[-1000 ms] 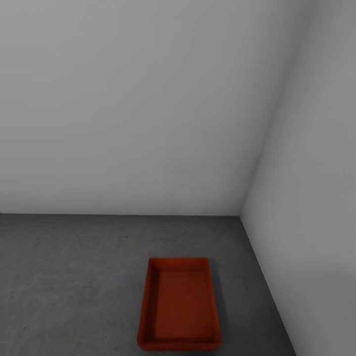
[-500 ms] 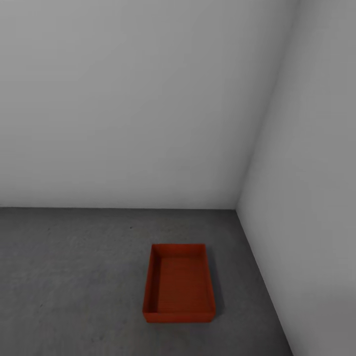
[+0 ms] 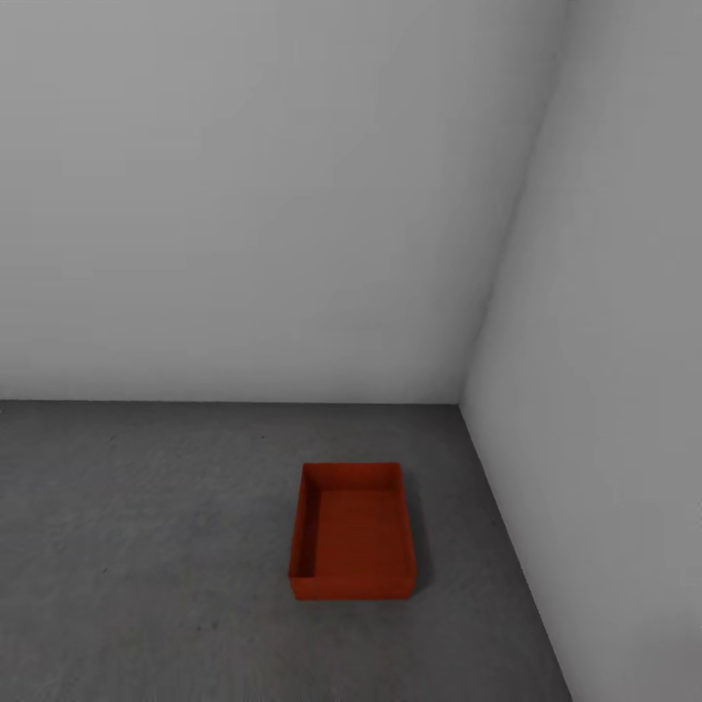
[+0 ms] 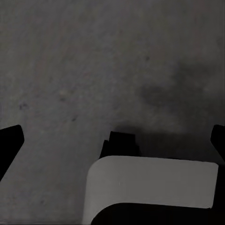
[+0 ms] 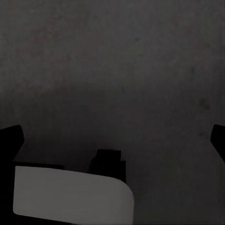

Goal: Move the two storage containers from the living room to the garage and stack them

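- Where the two pale grey walls [image 3: 253,195] meet in a corner, one orange-red storage container [image 3: 353,531] sits flat on the dark grey concrete floor [image 3: 146,546] of the garage.
- It stands near the right-hand wall [image 3: 614,390], apart from it, and also apart from the back wall, its long sides running away from the camera.
- Its open top faces up; the ribbed inside looks bare, and one inner wall is in shadow.
- From the left wrist camera, the left gripper [image 4: 112,136] hangs over speckled concrete; its dark fingertips [image 4: 10,140] show at the two edges of the picture, so the jaws stand wide apart with nothing between them.
- A pale rounded part of the robot [image 4: 150,183] lies below that gripper, with a darker patch of shadow on the floor beside it.
- From the right wrist camera, the right gripper [image 5: 112,136] also hangs over bare concrete, fingertips [image 5: 10,138] at the edges, jaws wide apart and holding nothing.
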### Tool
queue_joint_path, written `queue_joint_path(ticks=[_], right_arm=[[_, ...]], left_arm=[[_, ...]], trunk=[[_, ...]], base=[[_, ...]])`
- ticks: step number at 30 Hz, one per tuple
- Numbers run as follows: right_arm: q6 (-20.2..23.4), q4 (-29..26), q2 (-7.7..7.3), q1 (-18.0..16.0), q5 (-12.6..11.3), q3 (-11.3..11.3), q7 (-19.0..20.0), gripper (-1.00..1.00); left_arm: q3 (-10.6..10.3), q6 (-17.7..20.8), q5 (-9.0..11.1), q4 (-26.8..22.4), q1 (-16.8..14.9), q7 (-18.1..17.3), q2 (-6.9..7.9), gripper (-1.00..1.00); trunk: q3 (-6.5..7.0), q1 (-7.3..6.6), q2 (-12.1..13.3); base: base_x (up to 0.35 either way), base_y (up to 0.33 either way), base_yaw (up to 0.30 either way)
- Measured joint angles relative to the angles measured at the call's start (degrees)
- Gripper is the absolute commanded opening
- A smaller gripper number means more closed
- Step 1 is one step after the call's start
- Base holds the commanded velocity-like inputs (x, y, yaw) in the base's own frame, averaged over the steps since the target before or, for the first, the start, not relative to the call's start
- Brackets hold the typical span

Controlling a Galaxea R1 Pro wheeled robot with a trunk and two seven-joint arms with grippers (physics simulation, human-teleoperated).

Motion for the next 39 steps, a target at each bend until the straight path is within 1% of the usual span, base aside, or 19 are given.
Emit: queue_joint_path(ticks=[4, 7, 33, 39], right_arm=[[0.02, 0.00, 0.03, 0.00, 0.00, 0.04, 0.00, 1.00], [0.02, 0.00, 0.05, 0.00, 0.00, 0.01, 0.00, 1.00], [0.03, 0.00, -0.01, 0.00, -0.08, -0.01, 0.06, 1.00], [0.02, 0.00, 0.04, 0.00, -0.08, 0.02, 0.07, 1.00]], left_arm=[[0.01, 0.02, 0.00, 0.00, 0.00, -0.01, 0.04, 1.00], [0.00, 0.00, 0.00, 0.00, 0.03, 0.00, 0.02, 1.00], [0.00, -0.01, 0.00, 0.00, 0.05, 0.00, -0.15, 1.00], [0.01, 0.05, 0.06, 0.00, 0.05, -0.01, -0.18, 1.00]], trunk=[[0.72, -0.89, 1.60], [1.26, -1.53, 2.81], [5.93, -7.22, 13.24], [7.00, -8.56, 15.65]], base=[[-0.026, 0.000, 0.000], [-0.189, 0.000, 0.000], [-0.329, 0.000, 0.000], [-0.116, 0.000, 0.000]])
